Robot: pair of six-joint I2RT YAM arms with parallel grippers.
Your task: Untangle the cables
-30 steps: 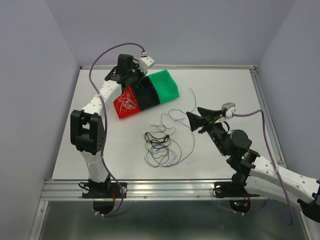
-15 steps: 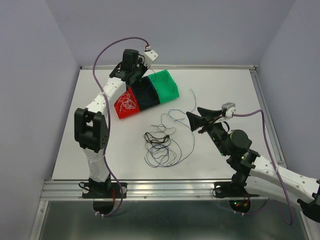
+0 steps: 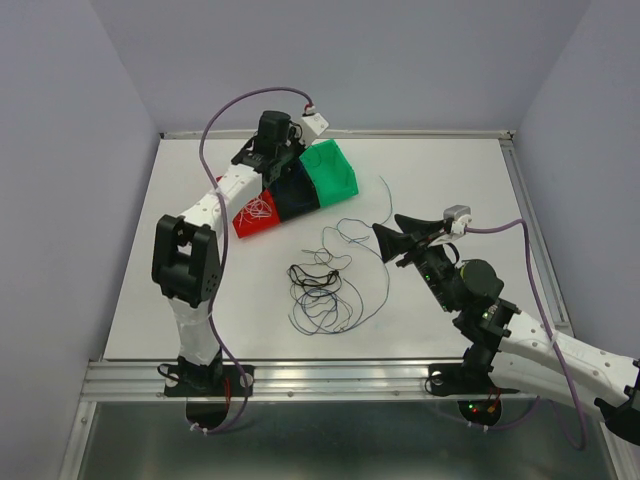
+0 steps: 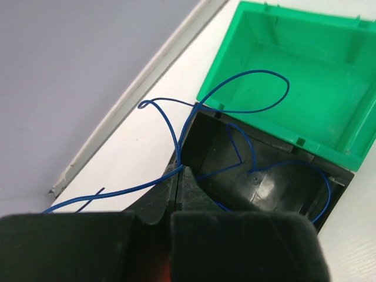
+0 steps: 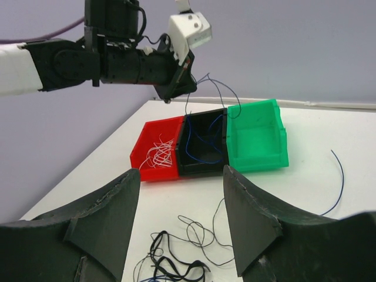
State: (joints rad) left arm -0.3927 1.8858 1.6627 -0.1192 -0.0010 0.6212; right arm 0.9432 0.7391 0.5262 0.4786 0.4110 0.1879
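- The left end effector (image 4: pixel 178 175) is pressed together on a dark blue cable (image 4: pixel 258 71), above the black bin (image 4: pixel 270 188) at the back of the surface (image 3: pixel 450 180).
- That cable's loops hang into the black bin.
- The right end effector (image 3: pixel 390 226) stands apart, holding nothing, over the right side.
- A tangle of black and blue cables (image 3: pixel 318 290) lies mid-surface.
- White cables (image 5: pixel 157 154) lie in the red bin (image 5: pixel 141 163).

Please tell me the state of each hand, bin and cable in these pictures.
left hand: shut on blue cable
right hand: open, empty
red bin: holds white cables
black bin: holds blue cables
green bin: empty
cable pile: tangled, on the table
loose blue cable: runs into the pile on the table
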